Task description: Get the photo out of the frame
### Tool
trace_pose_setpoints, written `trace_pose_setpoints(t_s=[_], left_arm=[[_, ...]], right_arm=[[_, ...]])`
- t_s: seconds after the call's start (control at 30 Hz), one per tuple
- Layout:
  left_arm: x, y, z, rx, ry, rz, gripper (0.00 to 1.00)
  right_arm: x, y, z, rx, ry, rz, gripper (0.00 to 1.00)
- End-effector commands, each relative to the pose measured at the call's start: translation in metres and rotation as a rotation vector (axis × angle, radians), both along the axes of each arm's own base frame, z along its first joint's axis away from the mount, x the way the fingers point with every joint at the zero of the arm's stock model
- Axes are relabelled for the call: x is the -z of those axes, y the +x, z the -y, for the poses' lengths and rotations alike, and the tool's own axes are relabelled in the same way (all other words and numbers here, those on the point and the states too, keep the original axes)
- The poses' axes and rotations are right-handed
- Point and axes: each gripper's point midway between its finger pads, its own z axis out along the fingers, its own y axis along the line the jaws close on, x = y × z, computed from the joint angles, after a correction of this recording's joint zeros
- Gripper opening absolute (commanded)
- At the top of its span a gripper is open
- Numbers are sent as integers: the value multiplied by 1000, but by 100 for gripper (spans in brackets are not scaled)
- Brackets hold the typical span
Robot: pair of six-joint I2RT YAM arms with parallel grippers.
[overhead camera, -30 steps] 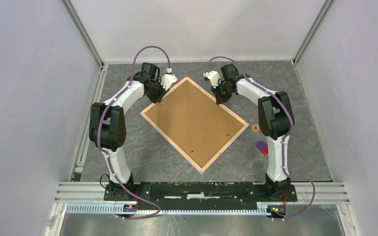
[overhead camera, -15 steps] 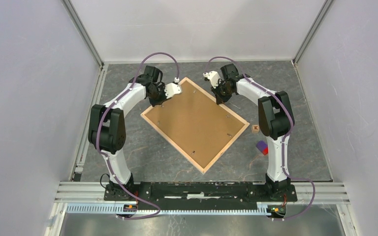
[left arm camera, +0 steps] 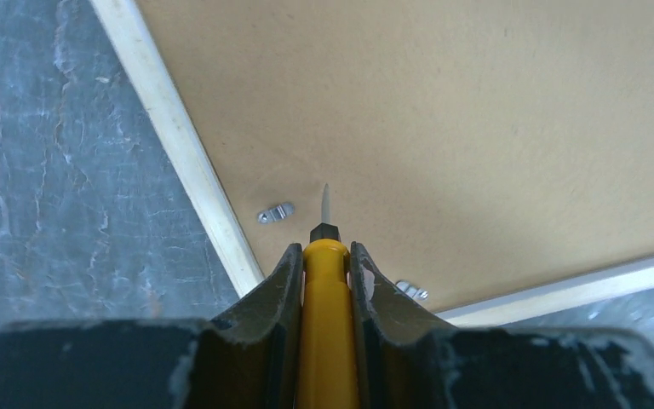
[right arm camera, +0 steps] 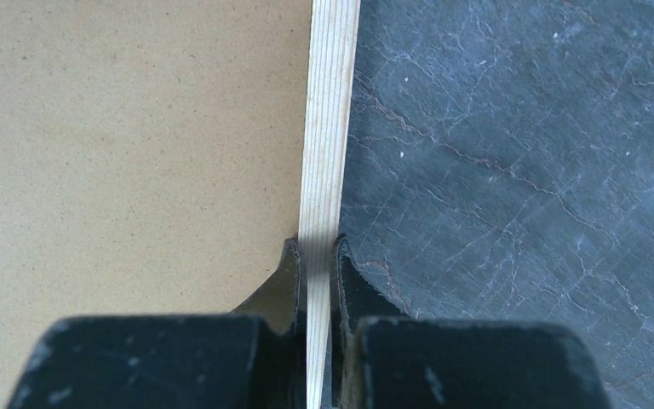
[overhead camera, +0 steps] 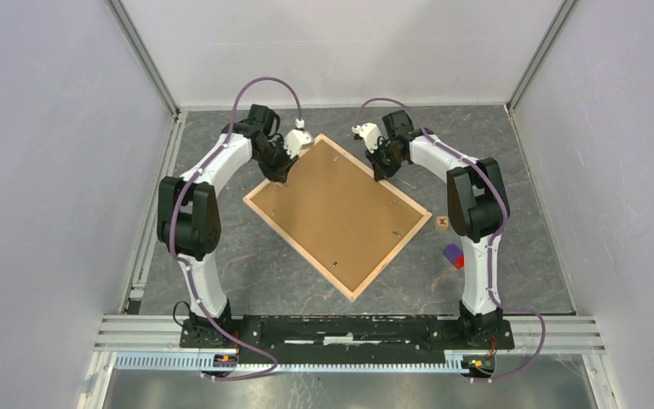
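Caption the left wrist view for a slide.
Left gripper grips yellow-handled tool, tip beside a metal clip on the face-down frame.

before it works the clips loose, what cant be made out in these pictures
- The photo: every view, backing panel covers it, frame lies back up.
- Rear of the screwdriver: left wrist view, inside the left gripper, cut by bottom edge.
- Marking on the wooden block: top view, too small.

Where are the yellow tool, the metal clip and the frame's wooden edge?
Yellow tool [left arm camera: 327,332]: left wrist view, its handle.
Clip [left arm camera: 275,213]: left wrist view, its middle.
Frame [right arm camera: 330,128]: right wrist view, wooden edge strip.
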Motion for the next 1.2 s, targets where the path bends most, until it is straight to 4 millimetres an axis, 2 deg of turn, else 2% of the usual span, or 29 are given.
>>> trace_pose_setpoints(t_s=[0.0, 0.13, 0.2, 0.3, 0.47, 0.6, 0.73, 0.83, 1.0, 1.17], left_arm=[[-37, 13, 13, -288, -240, -100, 2], [-55, 20, 17, -396, -367, -152, 2], [-60, 17, 20, -417, -403, -188, 2], [-67, 9, 28, -446, -447, -251, 2], [-80, -6, 45, -497, -547, -373, 2], [-84, -20, 60, -512, -600, -479, 2], [-85, -36, 74, -507, -634, -574, 2], [-87, -46, 83, -494, -660, -634, 2], [-89, -57, 95, -456, -667, -664, 2], [-93, -66, 104, -424, -684, -703, 2]], right_arm=[[6, -7, -7, -34, 28, -22, 7], [-27, 7, -12, -31, 77, 46, 28], [-46, 12, -16, -59, 110, 74, 38], [-75, 15, -21, -114, 174, 122, 47], [-122, -12, -48, -257, 348, 148, 59], [-142, -42, -77, -346, 460, 107, 60], [-151, -72, -106, -432, 539, 46, 60], [-149, -91, -125, -478, 533, 27, 58], [-142, -107, -146, -519, 515, 13, 54], [-131, -109, -152, -513, 485, 7, 48]])
